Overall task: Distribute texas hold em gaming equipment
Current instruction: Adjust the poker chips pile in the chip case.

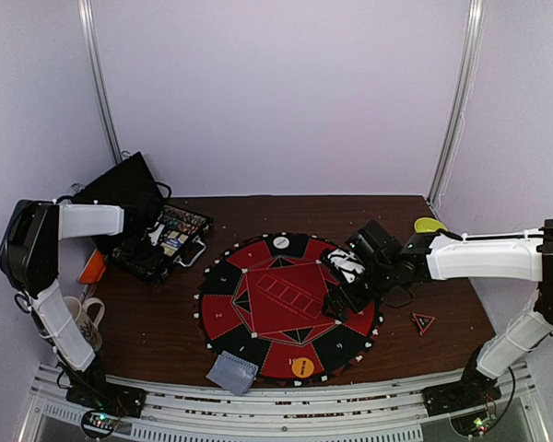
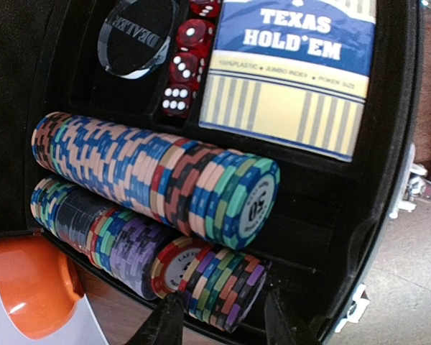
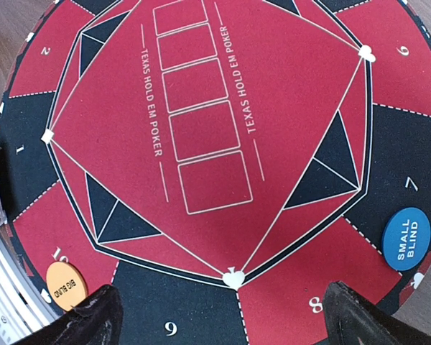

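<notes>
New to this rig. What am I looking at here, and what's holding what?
Two robot arms bolted at the table's near edge, each ending in two-finger jaws. The top picture looks down from above and behind: left arm, right arm. The other two come from wrist cameras, looking past each arm's jaws. On the table: a round red-and-black poker mat, with an orange big blind disc and a blue small blind disc on it, and an open black case at the left with rows of poker chips, red dice and a card box. The left jaws straddle the end of the front chip row; whether they squeeze it is unclear. The right jaws hang open over the mat, empty.
</notes>
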`<action>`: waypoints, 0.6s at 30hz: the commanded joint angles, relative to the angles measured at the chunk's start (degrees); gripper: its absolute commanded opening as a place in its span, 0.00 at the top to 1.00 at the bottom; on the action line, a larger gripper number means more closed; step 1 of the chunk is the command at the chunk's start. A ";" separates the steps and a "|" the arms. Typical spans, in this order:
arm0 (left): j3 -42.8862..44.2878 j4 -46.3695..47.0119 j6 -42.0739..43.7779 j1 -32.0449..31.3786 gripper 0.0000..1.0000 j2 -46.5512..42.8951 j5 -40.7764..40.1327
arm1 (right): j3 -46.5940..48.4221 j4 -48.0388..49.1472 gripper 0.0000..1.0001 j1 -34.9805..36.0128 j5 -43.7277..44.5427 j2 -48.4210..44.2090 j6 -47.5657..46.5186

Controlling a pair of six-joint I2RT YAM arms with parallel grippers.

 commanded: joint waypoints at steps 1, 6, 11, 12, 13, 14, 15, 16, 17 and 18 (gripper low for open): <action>-0.59 -0.50 0.04 -1.28 0.59 -1.29 1.86 | 1.29 -1.11 0.00 -0.53 -0.92 0.30 -0.49; 0.04 -1.14 0.17 -1.31 0.59 -1.72 1.50 | 1.29 -1.34 0.00 -0.53 -1.09 0.48 -0.48; 0.35 -1.38 0.42 -1.40 0.59 -1.80 0.81 | 1.04 -1.28 0.00 -0.50 -1.01 0.55 -0.40; 0.48 -1.50 0.32 -1.42 0.58 -1.86 0.12 | 1.05 -1.29 0.00 -0.53 -1.12 0.64 -0.39; 0.58 -1.66 0.40 -1.56 0.57 -1.80 -0.63 | 1.15 -1.41 0.00 -0.47 -1.13 0.80 -0.39; 0.75 -1.84 0.73 -1.77 0.56 -1.75 -0.99 | 1.20 -1.58 0.00 -0.53 -1.13 0.98 -0.39; 0.80 -1.94 0.98 -1.95 0.55 -1.60 -1.46 | 1.30 -1.71 0.00 -0.53 -1.13 1.08 -0.47; 0.84 -1.99 1.20 -2.02 0.55 -1.43 -2.17 | 1.30 -1.81 0.00 -0.56 -1.13 1.13 -0.55; 0.88 -2.04 1.36 -2.16 0.54 -1.36 -3.09 | 1.36 -1.82 0.00 -0.49 -1.21 1.23 -0.56; 1.01 -2.19 1.37 -2.26 0.53 -1.24 -4.06 | 1.33 -1.82 0.00 -0.51 -1.33 1.27 -0.49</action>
